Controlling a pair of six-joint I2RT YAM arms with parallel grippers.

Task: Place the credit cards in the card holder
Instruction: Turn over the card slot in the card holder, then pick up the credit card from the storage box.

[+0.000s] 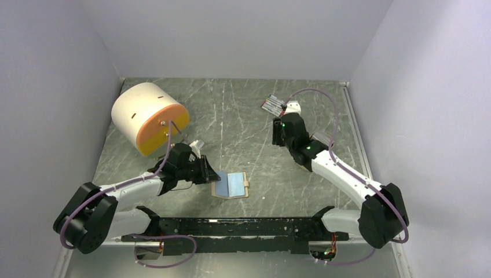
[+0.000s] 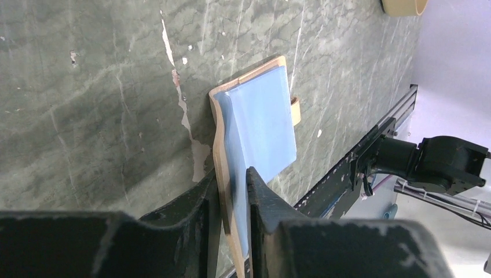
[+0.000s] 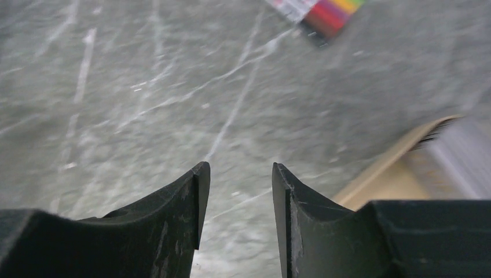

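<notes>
Credit cards, thin whitish-grey plastic rectangles with darker bands point(image 3: 457, 147), appear at the right edge of the right wrist view and in the top view, just right of the right arm. They show as a blurred pale shape lying in a tan open-topped tray point(image 3: 382, 168). We cannot confirm their count or their long axis. In the top view the right arm partly hides them.

Right gripper point(image 3: 237, 174): jaws parted, with bare green marble-patterned table point(image 3: 145, 87) showing between them and nothing grasped. The cards lie off to the right of the jaws, not between them. We judge that the coming move requires bringing this gripper rightward over the tray rim before closing. The right arm is the nearer arm to the cards.

Small tan leather-look folding card holder point(image 1: 231, 185): lies open near the front centre of the table, pale blue plastic sleeves upward, well apart from the right gripper.

Left gripper point(image 2: 231, 174): clamped on the holder's left edge, one finger against the tan cover and the other on the blue sleeve. We judge that this grip steadies the holder for insertion.

Bundle of coloured marker pens point(image 1: 272, 105): lies beyond the right gripper and is not part of the task.
</notes>
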